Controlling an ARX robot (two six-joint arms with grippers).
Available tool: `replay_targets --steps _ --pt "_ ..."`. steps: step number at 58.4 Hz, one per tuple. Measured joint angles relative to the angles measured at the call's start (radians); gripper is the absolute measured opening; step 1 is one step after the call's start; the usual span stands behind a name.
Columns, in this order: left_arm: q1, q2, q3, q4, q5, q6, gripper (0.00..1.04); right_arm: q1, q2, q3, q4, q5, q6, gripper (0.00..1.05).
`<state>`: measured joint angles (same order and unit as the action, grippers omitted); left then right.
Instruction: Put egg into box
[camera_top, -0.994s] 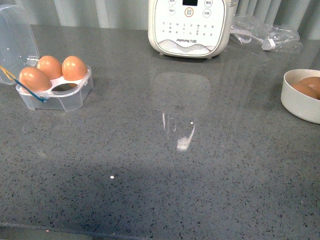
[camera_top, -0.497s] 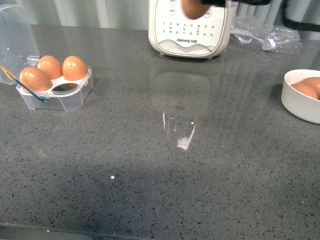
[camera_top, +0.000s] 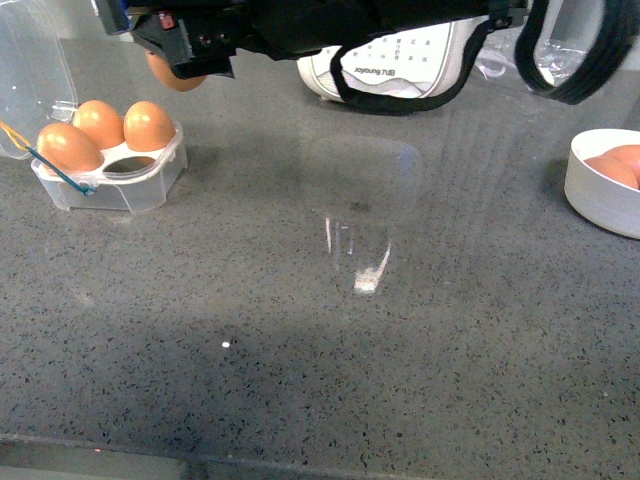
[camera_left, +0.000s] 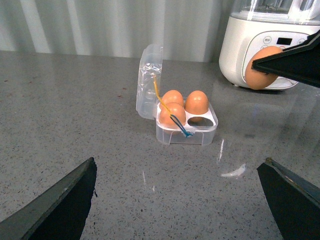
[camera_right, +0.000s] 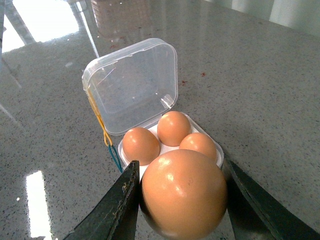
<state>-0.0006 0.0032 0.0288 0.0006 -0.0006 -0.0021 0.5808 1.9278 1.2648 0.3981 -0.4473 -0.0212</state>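
Right gripper (camera_right: 180, 167) clamping the egg (camera_right: 182, 197) — long axis unclear — over the open box (camera_left: 185, 136) holding three eggs (camera_left: 196, 102), left gripper (camera_left: 177, 165) jaws spread wide

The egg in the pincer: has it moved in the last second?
Yes. The egg has travelled left, from in front of the white appliance to near the box.
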Motion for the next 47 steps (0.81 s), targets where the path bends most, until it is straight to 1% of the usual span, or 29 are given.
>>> replay_targets --steps 9,22,47 --pt "0.000 0.000 0.000 0.000 0.000 0.000 0.98 0.032 0.072 0.085 -0.024 0.000 0.003 0.42" --pt "0.000 0.000 0.000 0.000 0.000 0.000 0.98 0.050 0.143 0.166 -0.050 0.008 0.010 0.42" --pt "0.000 0.000 0.000 0.000 0.000 0.000 0.98 0.054 0.178 0.176 -0.045 -0.004 0.022 0.42"
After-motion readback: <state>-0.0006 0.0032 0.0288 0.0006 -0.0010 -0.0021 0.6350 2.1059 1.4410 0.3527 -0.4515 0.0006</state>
